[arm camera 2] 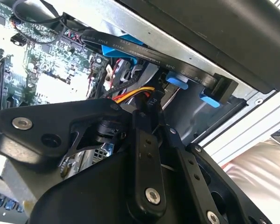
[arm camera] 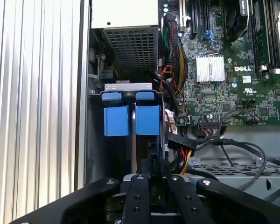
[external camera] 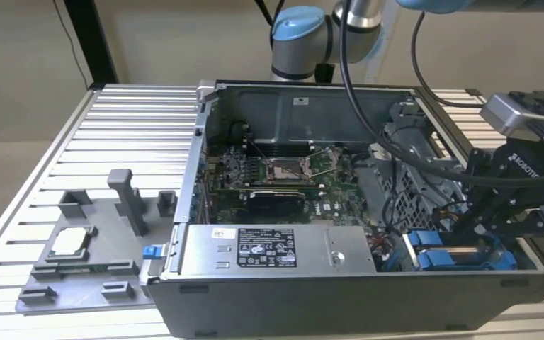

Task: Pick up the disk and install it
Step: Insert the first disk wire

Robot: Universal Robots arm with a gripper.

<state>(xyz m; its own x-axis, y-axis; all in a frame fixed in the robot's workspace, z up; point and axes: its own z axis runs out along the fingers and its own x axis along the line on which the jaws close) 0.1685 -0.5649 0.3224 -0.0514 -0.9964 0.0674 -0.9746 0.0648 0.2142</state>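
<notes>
The gripper (external camera: 480,223) reaches into the case (external camera: 348,301) at the exterior view's right, above the disk (arm camera: 132,119) (blue bracket showing); finger spread cannot be told.

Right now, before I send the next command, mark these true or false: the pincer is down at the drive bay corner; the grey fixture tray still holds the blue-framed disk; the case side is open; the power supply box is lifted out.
1. The pincer is down at the drive bay corner of the computer case. True.
2. The grey fixture tray holds the blue-framed disk. False: the disk stands on edge inside the bay; the tray carries a small square chip.
3. The case side is open. True: the motherboard is exposed.
4. The power supply box is lifted out. False: it sits inside the case.
</notes>
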